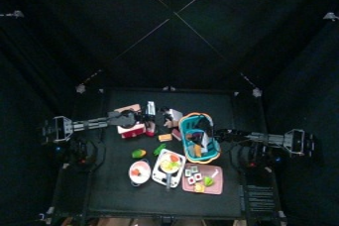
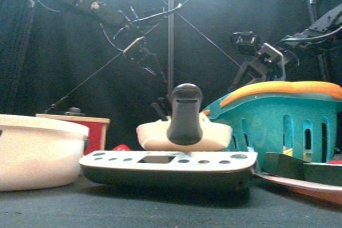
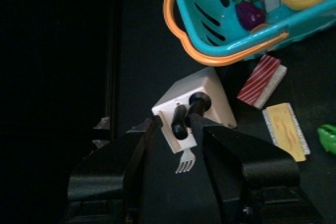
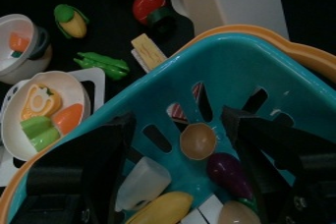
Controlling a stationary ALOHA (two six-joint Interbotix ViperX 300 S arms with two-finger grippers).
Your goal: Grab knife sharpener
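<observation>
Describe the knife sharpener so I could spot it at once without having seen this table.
Find the teal basket with the orange rim. Just beside it stands the knife sharpener, a cream-white block with a black handle on top. The red-striped piece and yellow wedge nearby are flat and lack a handle.

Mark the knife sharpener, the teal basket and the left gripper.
knife sharpener [image 3: 195,115]: left wrist view, on its black handle.
teal basket [image 3: 217,46]: left wrist view, on its orange-edged rim.
left gripper [image 3: 174,154]: left wrist view, midway between its open fingertips.
</observation>
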